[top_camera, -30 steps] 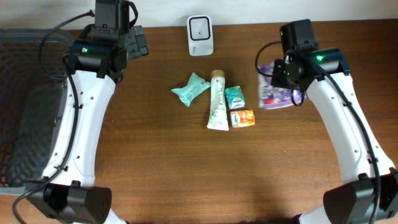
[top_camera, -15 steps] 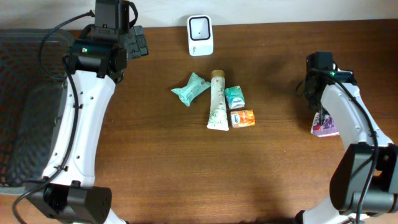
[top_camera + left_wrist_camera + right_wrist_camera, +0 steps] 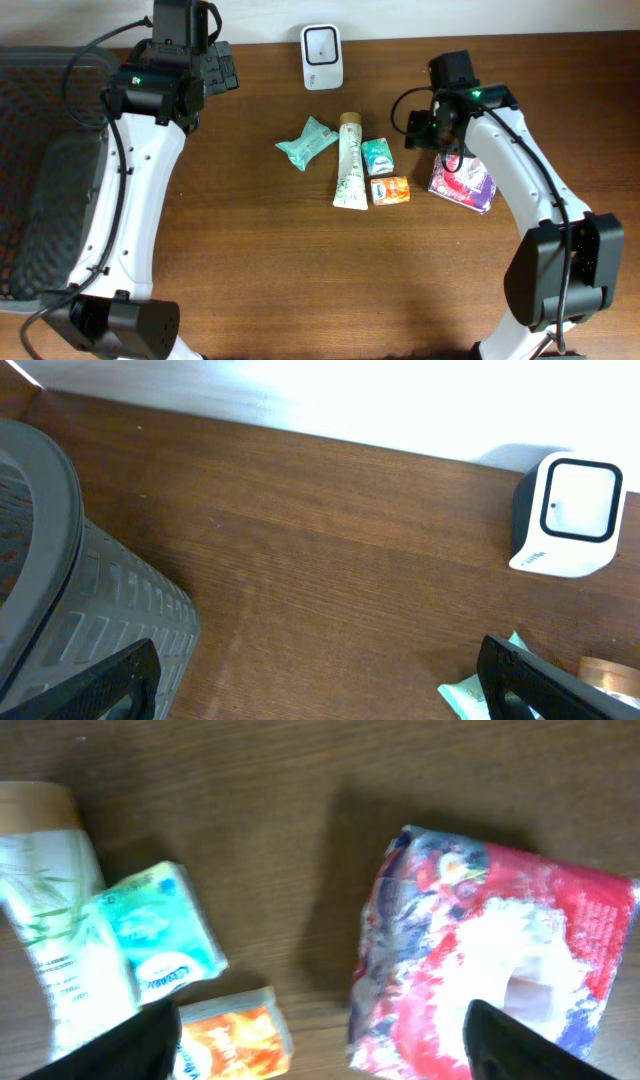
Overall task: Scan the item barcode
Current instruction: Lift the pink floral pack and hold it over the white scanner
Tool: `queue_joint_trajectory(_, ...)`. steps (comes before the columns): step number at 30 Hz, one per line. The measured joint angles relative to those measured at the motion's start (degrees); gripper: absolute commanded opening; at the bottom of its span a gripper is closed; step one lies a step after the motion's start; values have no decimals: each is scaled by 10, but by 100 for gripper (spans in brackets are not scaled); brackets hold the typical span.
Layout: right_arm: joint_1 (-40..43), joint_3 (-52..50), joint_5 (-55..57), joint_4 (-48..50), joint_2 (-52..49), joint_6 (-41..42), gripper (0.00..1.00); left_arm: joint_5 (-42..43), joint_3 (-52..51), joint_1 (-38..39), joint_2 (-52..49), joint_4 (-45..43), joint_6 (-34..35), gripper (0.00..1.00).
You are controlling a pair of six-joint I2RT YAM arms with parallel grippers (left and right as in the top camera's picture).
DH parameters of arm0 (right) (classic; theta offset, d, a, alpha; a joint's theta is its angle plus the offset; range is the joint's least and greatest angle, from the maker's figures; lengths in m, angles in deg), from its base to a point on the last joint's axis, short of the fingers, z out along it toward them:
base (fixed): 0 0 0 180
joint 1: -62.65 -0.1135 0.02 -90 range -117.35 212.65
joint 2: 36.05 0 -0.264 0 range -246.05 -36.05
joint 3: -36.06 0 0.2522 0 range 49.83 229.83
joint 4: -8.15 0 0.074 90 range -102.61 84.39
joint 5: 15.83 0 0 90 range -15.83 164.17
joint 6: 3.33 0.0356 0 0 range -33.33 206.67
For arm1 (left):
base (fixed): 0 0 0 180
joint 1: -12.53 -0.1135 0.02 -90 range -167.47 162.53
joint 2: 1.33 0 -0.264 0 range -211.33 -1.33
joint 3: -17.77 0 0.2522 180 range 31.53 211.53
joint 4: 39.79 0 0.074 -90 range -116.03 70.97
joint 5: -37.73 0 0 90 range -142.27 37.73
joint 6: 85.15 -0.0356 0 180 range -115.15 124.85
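The right gripper point(image 3: 322, 1010) is released, its two dark fingers spread wide and gripping nothing. The purple-and-red packet point(image 3: 500, 920) lies flat on the table point(image 3: 300, 280) just below it. In the wrist view most of the packet sits on the side of the gripper's right-hand finger, which overlaps the packet's lower edge, while the other finger stands clear of it over the white tube and the orange packet. On that other side of the gripper are a small teal packet point(image 3: 160, 935), an orange packet point(image 3: 230, 1040) and a white tube point(image 3: 55, 910). From overhead, the scanner point(image 3: 322, 57) stands well apart from this gripper, at the far edge of the table beyond the tube's cap, and a teal pouch point(image 3: 307, 142) lies past the tube. The left gripper point(image 3: 315, 690) is also released, its fingers wide apart and empty, with a grey basket point(image 3: 60, 580) beside one finger and the scanner ahead of the other.
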Motion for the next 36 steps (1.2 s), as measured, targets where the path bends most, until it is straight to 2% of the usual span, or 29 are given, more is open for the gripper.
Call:
queue_joint_trajectory(3, 32, 32, 6, -52, -1, -1, 99, 0, 0, 0, 0, 0, 0, 99)
queue_joint_trajectory(5, 113, 42, -16, -80, -1, -14, 100, 0, 0, 0, 0, 0, 0, 99)
queue_joint_trajectory(8, 270, 37, -141, -93, -4, -107, 100, 0, 0, 0, 0, 0, 0, 99)
queue_joint_trajectory(11, 356, -12, -275, -79, -17, -169, 94, 0, 0, 0, 0, 0, 0, 99)
queue_joint_trajectory(12, 370, -39, -311, -50, -25, -175, 89, 0, 0, 0, 0, 0, 0, 99)
queue_joint_trajectory(13, 377, -68, -344, -27, -37, -182, 77, 0, 0, 0, 0, 0, 0, 99)
queue_joint_trajectory(14, 378, -94, -366, -3, -45, -188, 56, 0, 0, 0, 0, 0, 0, 99)
queue_joint_trajectory(15, 378, -140, -398, 40, -56, -191, 53, 0, 0, 0, 0, 0, 0, 99)
queue_joint_trajectory(20, 366, -200, -434, 115, -62, -191, 45, 0, 0, 0, 0, 0, 0, 99)
queue_joint_trajectory(21, 356, -203, -438, 120, -62, -191, 34, 0, 0, 0, 0, 0, 0, 99)
queue_joint_trajectory(22, 337, -206, -442, 135, -62, -188, 4, 0, 0, 0, 0, 0, 0, 99)
queue_joint_trajectory(25, 282, -207, -452, 178, -62, -147, 4, 0, 0, 0, 0, 0, 0, 99)
queue_joint_trajectory(28, 238, -196, -520, 256, -68, -83, 4, 0, 0, 0, 0, 0, 0, 99)
queue_joint_trajectory(32, 197, -99, -572, 395, -74, 54, 4, 0, 0, 0, 0, -1, 0, 99)
queue_joint_trajectory(36, 124, -59, -531, 564, -75, 215, 4, 0, 0, 0, 0, 0, 0, 99)
